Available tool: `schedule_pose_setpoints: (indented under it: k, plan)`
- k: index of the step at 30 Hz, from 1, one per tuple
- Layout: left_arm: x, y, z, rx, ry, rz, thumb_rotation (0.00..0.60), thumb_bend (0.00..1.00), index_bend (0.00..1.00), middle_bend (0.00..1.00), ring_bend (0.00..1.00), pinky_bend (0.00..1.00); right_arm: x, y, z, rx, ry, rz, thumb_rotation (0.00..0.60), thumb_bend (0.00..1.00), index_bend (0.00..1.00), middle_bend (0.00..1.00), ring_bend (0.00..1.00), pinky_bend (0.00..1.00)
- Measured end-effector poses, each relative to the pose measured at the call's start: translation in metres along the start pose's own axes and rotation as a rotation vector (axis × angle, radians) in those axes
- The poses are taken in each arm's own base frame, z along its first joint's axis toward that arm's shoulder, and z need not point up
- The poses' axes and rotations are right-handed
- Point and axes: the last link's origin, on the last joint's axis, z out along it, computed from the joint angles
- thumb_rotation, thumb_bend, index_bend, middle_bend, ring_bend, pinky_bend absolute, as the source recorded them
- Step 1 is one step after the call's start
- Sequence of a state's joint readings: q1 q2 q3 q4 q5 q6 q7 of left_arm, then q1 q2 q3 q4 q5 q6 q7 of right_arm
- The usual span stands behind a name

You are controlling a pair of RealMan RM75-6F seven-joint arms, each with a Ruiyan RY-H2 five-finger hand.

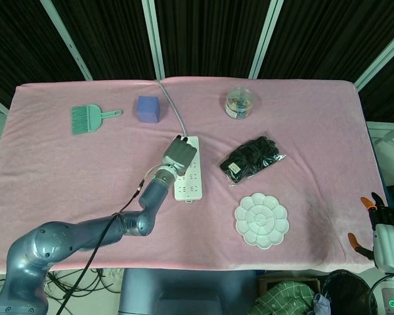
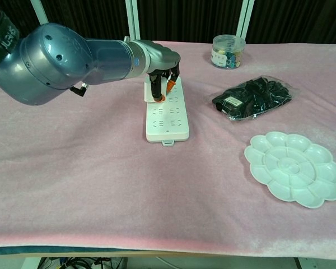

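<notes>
On the counter point(image 2: 73, 185) near its middle, the left hand point(image 1: 179, 156) grips a white plug adapter at the far end of the white power strip point(image 2: 167, 117), whose long axis runs toward the robot. The right hand point(image 1: 383, 231) hangs well apart, fingers spread, holding nothing.

Left hand point(image 1: 178, 155) grips a plug adapter on the power strip point(image 1: 190, 180). Beside the strip: black bag point(image 1: 252, 159); below that, palette point(image 1: 261, 220).
</notes>
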State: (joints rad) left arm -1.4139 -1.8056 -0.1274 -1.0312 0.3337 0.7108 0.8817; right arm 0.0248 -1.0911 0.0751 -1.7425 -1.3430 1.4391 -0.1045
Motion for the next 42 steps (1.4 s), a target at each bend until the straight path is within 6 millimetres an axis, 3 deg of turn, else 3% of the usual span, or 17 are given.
schedule_pose_setpoints:
  k: [35,38,42]
  plan:
    - [-0.019,-0.009,0.009,0.024,0.019,0.013,0.6,0.58,0.6,0.59,0.19,0.25,0.0,0.0,0.0,-0.006,-0.002,0.007,0.6,0.2,0.15,0.04,0.17,0.14]
    - [-0.016,-0.005,0.01,0.015,0.033,0.008,0.6,0.56,0.54,0.54,0.18,0.23,0.0,0.0,0.0,-0.007,-0.003,0.007,0.6,0.2,0.15,0.04,0.17,0.14]
    - [-0.015,-0.003,0.009,0.007,0.039,0.009,0.6,0.38,0.36,0.32,0.07,0.15,0.0,0.001,0.0,-0.008,-0.001,0.007,0.6,0.2,0.15,0.04,0.17,0.14]
